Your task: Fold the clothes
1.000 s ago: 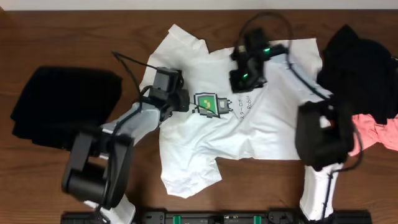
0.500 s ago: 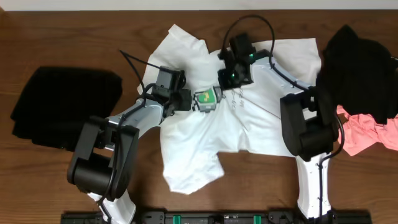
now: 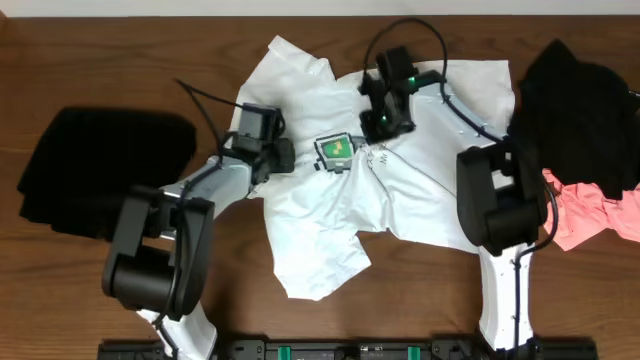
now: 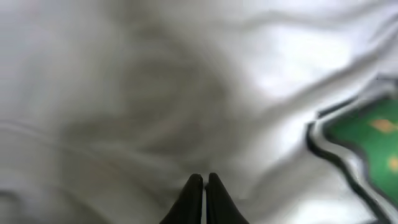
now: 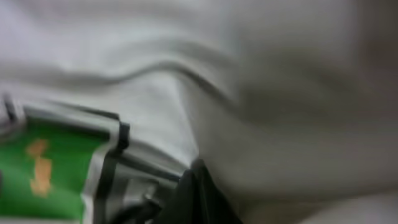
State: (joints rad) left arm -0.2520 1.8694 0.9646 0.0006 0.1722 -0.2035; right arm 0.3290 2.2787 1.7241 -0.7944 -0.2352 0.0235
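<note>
As it lies, T-shirt [image 3: 420,190] rumpled (white)

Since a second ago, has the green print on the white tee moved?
Yes. The green print has shifted toward the table's far edge, the white T-shirt bunching around it.

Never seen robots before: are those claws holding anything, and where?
The left gripper and right gripper are both empty, resting on the white T-shirt mid-chest, beside its print.

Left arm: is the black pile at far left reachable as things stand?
Probably yes. The left tool is shut but empty, so it has nothing to let go of first. Nothing lies between it and the black pile but the arm itself, the shirt's left side and bare table.
</note>
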